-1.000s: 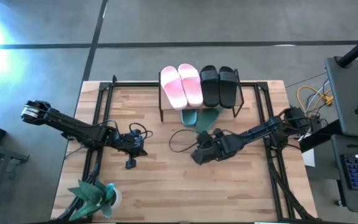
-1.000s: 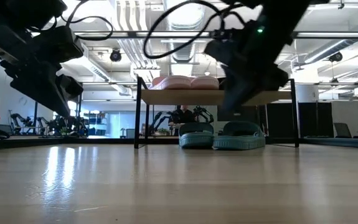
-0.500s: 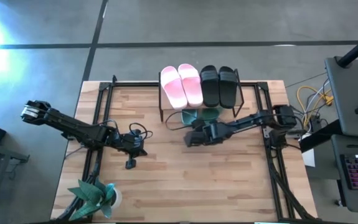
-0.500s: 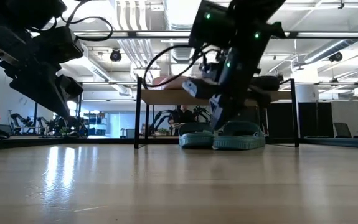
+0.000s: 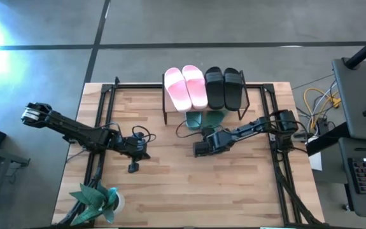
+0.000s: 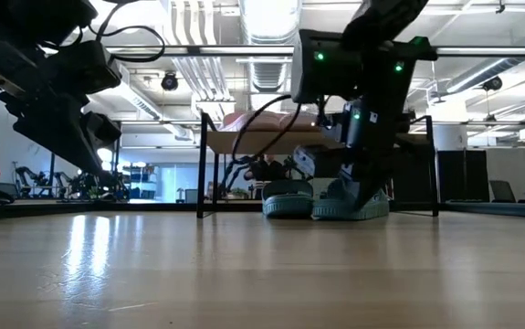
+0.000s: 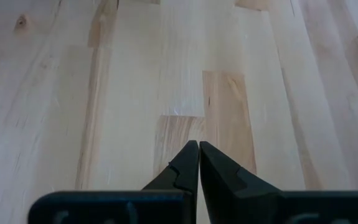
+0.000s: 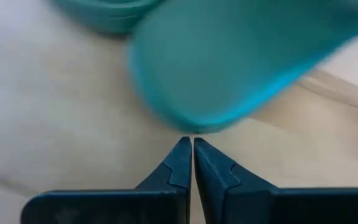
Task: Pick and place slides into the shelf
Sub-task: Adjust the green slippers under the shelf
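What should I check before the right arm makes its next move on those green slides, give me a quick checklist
1. Right gripper shut, fingertips at the green slide, nothing held: ok.
2. Green slides under the shelf, heels sticking out toward the arm: not ok.
3. Pink slides on the shelf top: ok.
4. Black slides beside them on the shelf top: ok.
5. Left gripper shut over bare table, clear of the shelf: ok.
6. Right gripper touching the slide: cannot tell.

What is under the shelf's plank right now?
Under the shelf, the two dark green slides lie side by side on the table. Their far ends are covered by the plank from above; the right gripper blocks part.
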### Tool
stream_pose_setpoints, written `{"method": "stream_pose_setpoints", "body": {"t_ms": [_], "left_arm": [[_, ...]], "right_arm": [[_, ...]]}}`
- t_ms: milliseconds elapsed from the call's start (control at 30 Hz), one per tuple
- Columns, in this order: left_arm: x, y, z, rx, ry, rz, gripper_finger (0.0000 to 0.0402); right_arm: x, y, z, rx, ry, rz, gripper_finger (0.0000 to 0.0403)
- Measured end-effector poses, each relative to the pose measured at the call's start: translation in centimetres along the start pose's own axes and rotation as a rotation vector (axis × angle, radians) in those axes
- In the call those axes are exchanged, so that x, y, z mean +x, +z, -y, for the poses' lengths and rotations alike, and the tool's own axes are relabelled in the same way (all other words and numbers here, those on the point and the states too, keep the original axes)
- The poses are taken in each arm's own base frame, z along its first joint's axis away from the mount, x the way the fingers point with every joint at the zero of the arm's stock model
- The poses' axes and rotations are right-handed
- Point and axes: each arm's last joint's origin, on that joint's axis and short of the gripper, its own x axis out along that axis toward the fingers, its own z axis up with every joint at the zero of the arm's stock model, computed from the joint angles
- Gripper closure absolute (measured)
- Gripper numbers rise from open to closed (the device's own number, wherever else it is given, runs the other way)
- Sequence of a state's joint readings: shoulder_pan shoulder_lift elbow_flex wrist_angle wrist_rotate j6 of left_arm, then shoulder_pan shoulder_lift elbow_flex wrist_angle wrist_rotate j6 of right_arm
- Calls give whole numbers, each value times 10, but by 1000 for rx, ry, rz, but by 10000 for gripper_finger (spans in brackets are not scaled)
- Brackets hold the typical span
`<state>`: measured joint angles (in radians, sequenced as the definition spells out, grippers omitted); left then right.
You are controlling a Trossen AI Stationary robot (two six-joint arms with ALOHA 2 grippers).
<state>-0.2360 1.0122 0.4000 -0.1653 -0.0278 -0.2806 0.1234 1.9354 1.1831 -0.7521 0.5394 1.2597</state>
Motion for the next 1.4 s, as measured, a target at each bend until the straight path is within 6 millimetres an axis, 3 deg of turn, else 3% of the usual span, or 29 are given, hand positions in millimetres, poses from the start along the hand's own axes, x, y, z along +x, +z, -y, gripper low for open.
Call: {"method": "stream_pose_setpoints", "body": {"t_ms": [200, 367, 533, 667, 867, 1400], "left_arm": [[0, 0, 0, 0, 1, 0, 402], [0, 0, 0, -13, -3, 2, 402], [0, 0, 1, -122, -45, -12, 402], [0, 0, 2, -187, -51, -16, 402], [0, 0, 2, -182, -53, -11, 402], [0, -1, 1, -174, -48, -12, 402]], "right_arm": [[-2, -1, 8, 73, -56, -4, 392], [-25, 6, 2, 173, 98, 23, 394], [-51, 20, 13, 427, 200, 10, 395], [-59, 24, 24, 590, 230, -2, 395], [-45, 26, 23, 628, 233, -57, 395], [1, 17, 10, 545, 117, 37, 394]]}}
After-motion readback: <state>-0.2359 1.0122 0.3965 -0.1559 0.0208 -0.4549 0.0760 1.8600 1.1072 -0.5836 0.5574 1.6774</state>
